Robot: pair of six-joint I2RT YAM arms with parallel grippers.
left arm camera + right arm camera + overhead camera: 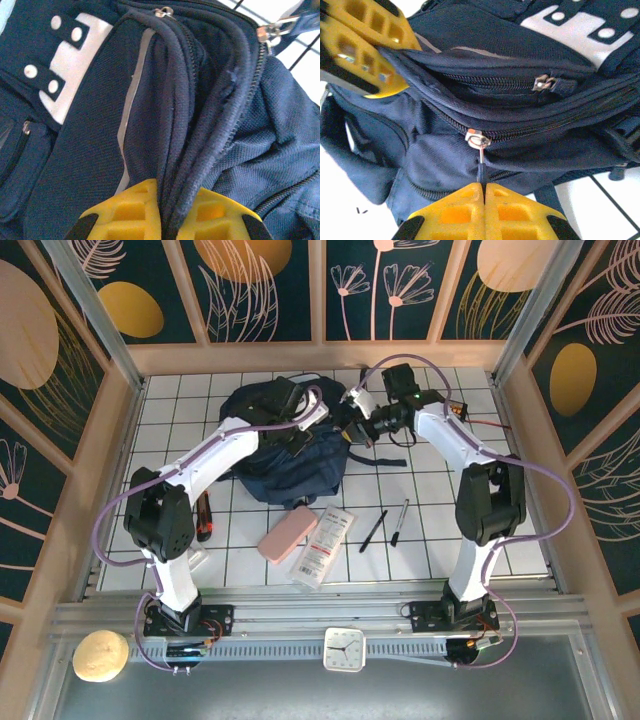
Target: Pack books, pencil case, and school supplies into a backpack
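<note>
The right gripper (484,192) is pinching shut on the zipper pull (481,167) of the backpack (520,125). The left gripper (175,210) is clamping a fold of its fabric. The pink pencil case (288,535), white booklet (325,545) and two pens (374,530) are lying on the worktop (480,535) just in front.

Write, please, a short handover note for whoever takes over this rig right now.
Left gripper: shut on a fold of the large navy blue fabric backpack.
Right gripper: shut on the backpack's small metal zipper pull; that zip looks closed.
Lying on the white tiled table in front of the backpack: pink rounded soft pencil case, long white printed booklet, two slim dark pens.
Done: backpack gripped, none of these items packed.
Left: open the zip, load them in.
</note>
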